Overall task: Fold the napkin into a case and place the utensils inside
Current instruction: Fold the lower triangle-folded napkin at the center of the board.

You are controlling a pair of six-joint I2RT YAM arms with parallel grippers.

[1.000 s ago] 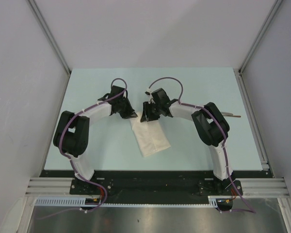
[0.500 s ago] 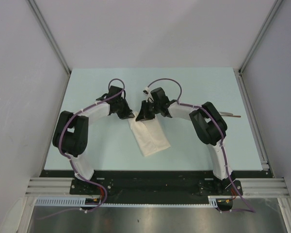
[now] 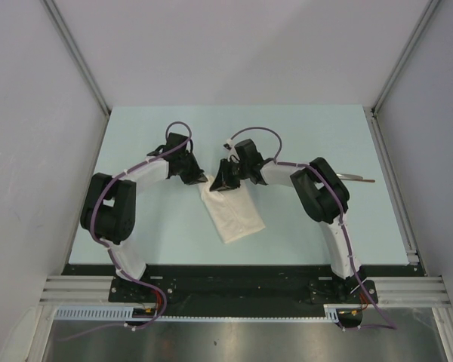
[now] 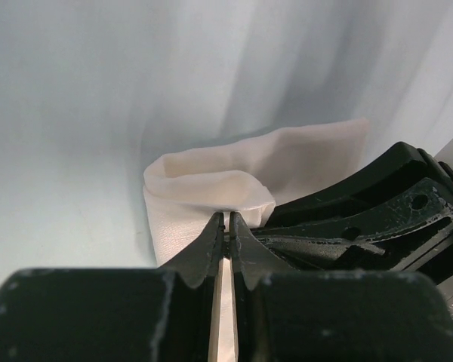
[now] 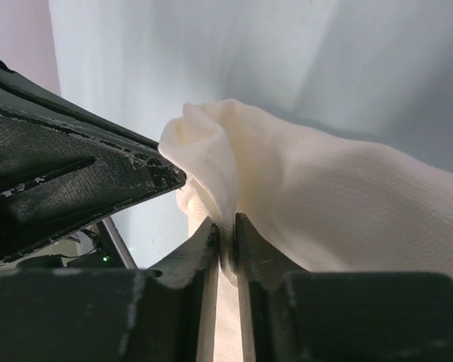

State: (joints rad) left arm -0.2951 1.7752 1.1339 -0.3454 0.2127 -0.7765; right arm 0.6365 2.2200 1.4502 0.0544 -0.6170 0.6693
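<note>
Napkin (image 3: 232,215): folded strip, long axis slanting far-left to near-right.
Left gripper (image 3: 203,179): pinching its far end.
Right gripper (image 3: 221,185): pinching same end.

I work in a robotics lab test cell, not a home or a kitchen. My flat, pale blue-green counter (image 3: 302,136) is boxed in by plain grey-white panel walls (image 3: 234,45), with bare aluminium frame posts (image 3: 75,56) rising from its far corners. Along its near edge runs a slotted aluminium extrusion rail (image 3: 75,289) beside my bolted black-and-white arms (image 3: 112,211). Nearer still are a white comb-slotted cable duct (image 3: 90,311) and a brushed steel sheet (image 3: 241,343). Thin purple cables (image 3: 258,130) loop openly over the arms.
</note>
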